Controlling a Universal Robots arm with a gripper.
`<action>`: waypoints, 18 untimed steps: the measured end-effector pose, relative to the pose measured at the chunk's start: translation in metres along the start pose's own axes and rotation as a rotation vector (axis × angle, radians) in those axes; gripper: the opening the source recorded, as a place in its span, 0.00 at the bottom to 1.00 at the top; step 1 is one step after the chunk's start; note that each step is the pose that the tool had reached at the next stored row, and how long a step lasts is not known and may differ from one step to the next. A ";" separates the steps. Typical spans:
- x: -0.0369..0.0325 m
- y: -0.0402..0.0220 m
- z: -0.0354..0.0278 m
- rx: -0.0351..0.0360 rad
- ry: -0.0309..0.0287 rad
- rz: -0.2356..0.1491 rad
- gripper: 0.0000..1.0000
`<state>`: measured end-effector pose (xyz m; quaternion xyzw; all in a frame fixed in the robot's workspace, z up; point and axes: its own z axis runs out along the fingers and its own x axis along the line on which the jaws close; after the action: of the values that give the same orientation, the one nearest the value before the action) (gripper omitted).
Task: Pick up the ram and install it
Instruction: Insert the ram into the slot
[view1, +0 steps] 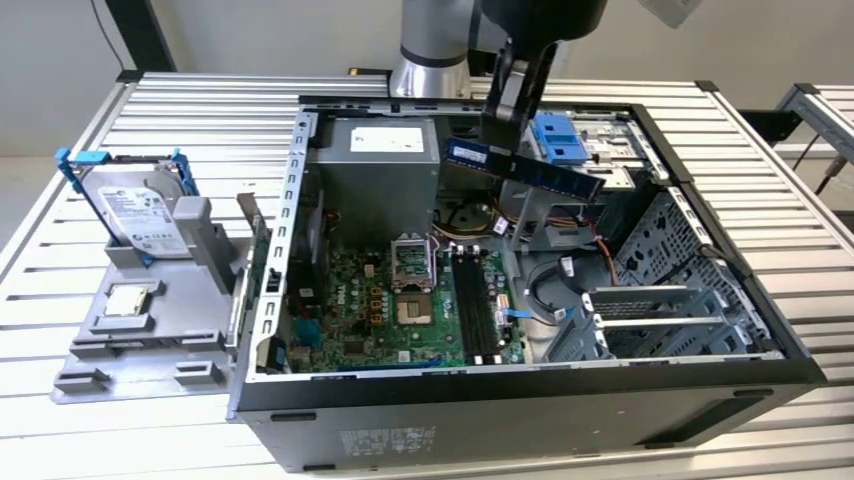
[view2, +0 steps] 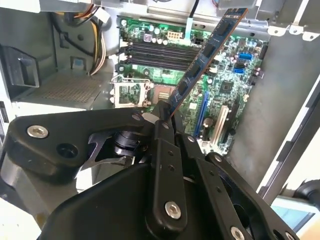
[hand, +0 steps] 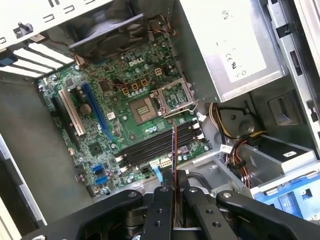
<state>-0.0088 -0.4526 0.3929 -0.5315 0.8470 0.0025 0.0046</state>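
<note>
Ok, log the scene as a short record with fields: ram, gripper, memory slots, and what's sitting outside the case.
ram: tilted in the air above the motherboard, not in a slot
gripper: shut on the ram near its middle, over the open case
memory slots: black, on the motherboard, beside the processor socket
outside the case: hard drive standing on a grey tray, at the exterior view's left

Robotics lab bench. Opened computer tower (view1: 534, 430) sits on slatted metal table (view1: 174, 110). Robot arm's base (view1: 434, 45) stands just beyond the tower.
</note>
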 end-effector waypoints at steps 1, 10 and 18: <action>0.0000 0.0000 0.0000 0.0001 0.0000 0.009 0.00; 0.0001 -0.0001 0.0000 0.0008 0.0000 0.089 0.00; 0.0003 -0.0001 0.0000 0.0016 0.0001 0.161 0.00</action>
<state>-0.0088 -0.4529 0.3929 -0.4617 0.8870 0.0021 0.0048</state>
